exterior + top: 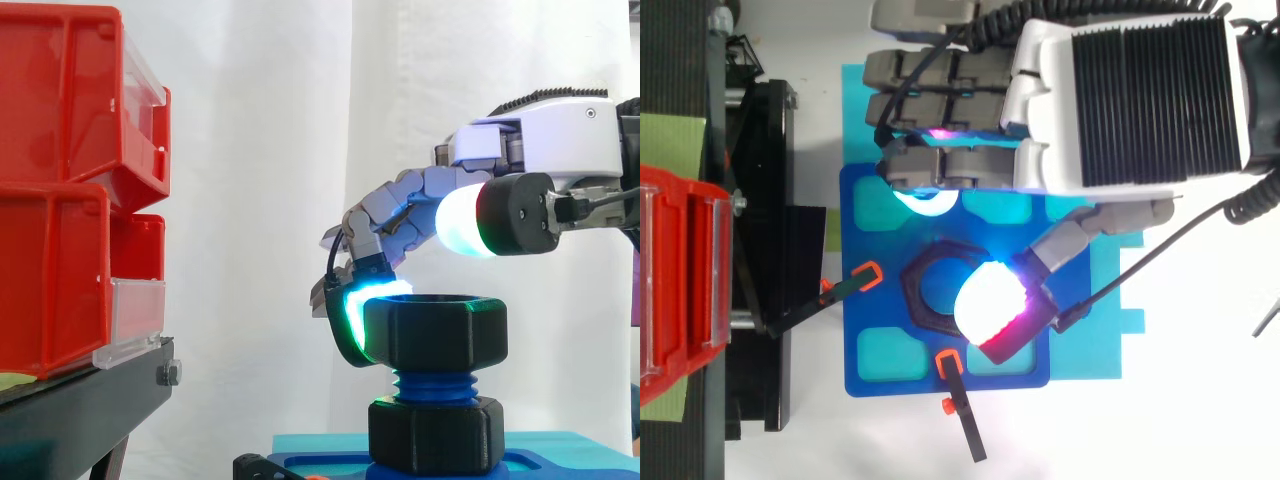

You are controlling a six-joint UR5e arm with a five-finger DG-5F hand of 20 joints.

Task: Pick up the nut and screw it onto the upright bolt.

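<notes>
white curtain behind; hand hovers by nut on bolt.

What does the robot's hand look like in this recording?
The hand has a boxy white shell with a black ribbed panel on its back. Its fingers are chains of blocky grey segments. The fingertip pads are thick and rounded, glowing white and cyan, one with a magenta-red edge in the top view. A black cap sits behind the largest pad.
</notes>
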